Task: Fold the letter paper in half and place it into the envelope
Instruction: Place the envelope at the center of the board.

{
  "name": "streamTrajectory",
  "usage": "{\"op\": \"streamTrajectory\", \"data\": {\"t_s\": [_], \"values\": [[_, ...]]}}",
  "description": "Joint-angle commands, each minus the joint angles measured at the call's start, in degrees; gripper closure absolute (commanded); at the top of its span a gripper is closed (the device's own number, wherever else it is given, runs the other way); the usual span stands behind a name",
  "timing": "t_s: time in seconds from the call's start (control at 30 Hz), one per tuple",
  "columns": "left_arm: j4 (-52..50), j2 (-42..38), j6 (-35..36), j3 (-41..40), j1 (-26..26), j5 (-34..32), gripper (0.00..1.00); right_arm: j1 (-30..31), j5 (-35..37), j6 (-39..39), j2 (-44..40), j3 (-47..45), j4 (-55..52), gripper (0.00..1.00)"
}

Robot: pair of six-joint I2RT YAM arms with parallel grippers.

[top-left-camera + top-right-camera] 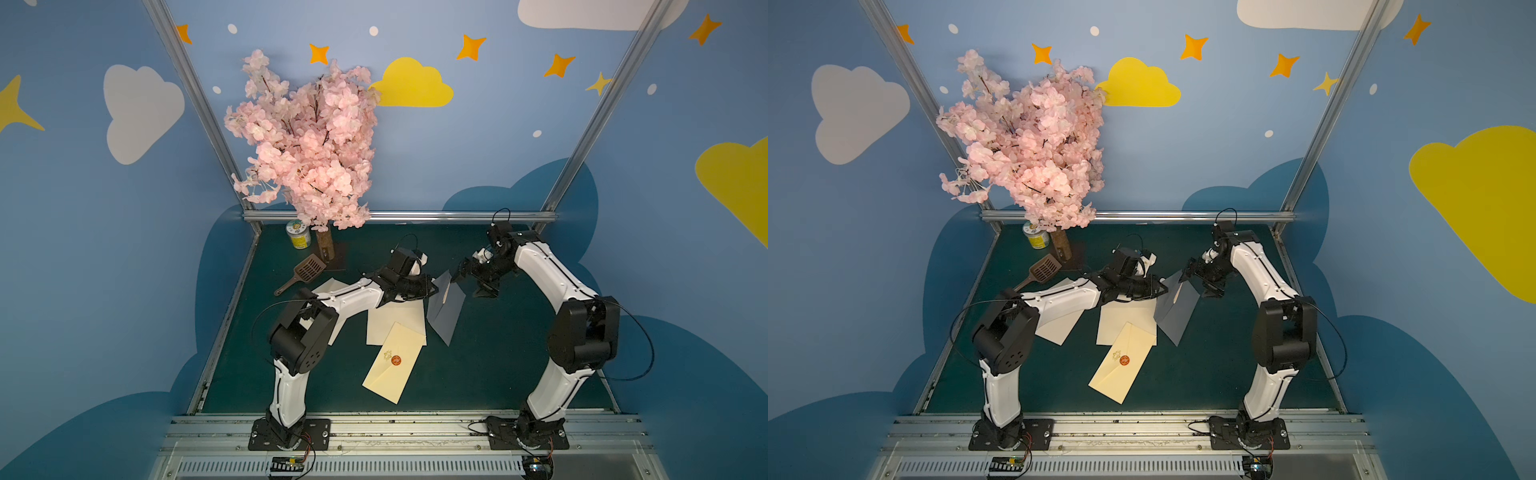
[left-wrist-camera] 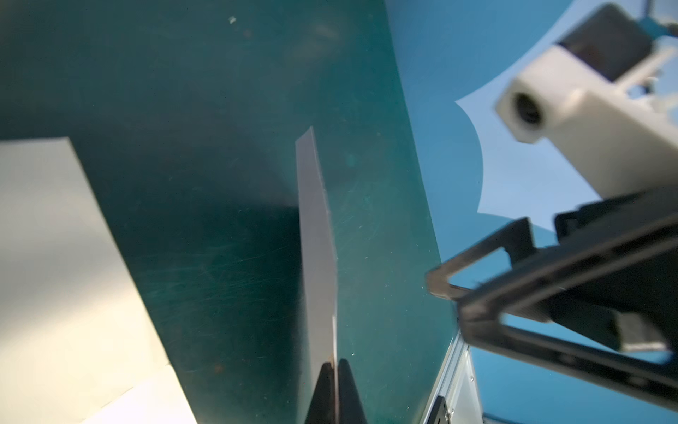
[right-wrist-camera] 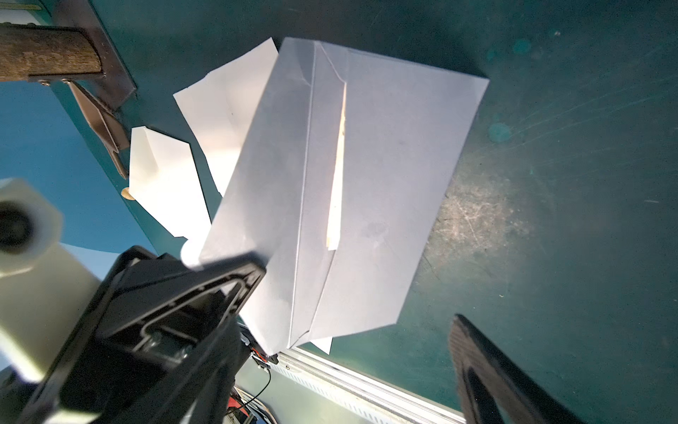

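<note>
Left jaws clamped on grey envelope [image 1: 446, 311], held upright to present its mouth | right jaws spread wide, empty, alongside.

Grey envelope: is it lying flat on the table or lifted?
Lifted and tilted: the left gripper is shut on the upper edge of the envelope. Whether its lower corner touches the table, cannot tell.
</note>
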Motion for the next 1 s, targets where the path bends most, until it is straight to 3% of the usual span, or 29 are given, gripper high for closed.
{"op": "streamTrajectory", "data": {"t_s": [0.0,0.27,0.33,0.37,0.43,0.57,0.63,0.73,0.97], "values": [[6.32,1.60,-5.11,-3.26,0.61,-1.04,0.97,-0.46,-0.03,0.30,-0.32,-1.11,-1.81,0.11],[9.52,2.22,-6.97,-6.40,0.34,0.42,0.97,-0.45,1.14,0.46,-0.23,-3.36,-0.61,0.17],[8.78,1.83,-6.39,-6.68,0.26,1.04,0.88,-0.43,1.46,0.48,-0.06,-4.32,-0.05,0.22],[7.97,1.53,-5.80,-6.57,0.27,1.25,0.80,-0.37,1.67,0.49,0.03,-4.64,0.22,0.24],[5.06,0.59,-3.87,-5.84,0.25,1.41,0.50,-0.28,2.04,0.47,0.44,-5.52,0.85,0.32],[-2.32,-1.68,0.41,-4.30,0.58,-0.07,0.01,0.15,2.95,0.22,1.65,-6.54,1.84,0.51],[-6.25,-2.58,2.43,-3.10,1.15,-1.06,0.00,0.54,3.63,0.09,2.55,-6.69,2.03,0.66],[-11.78,-3.82,5.20,-1.83,2.21,-2.92,0.00,1.16,4.73,0.04,4.21,-6.48,2.14,0.97],[-21.44,-5.46,11.34,0.00,4.39,-7.30,0.00,2.48,8.35,0.03,9.32,-4.79,1.21,1.00]]}}
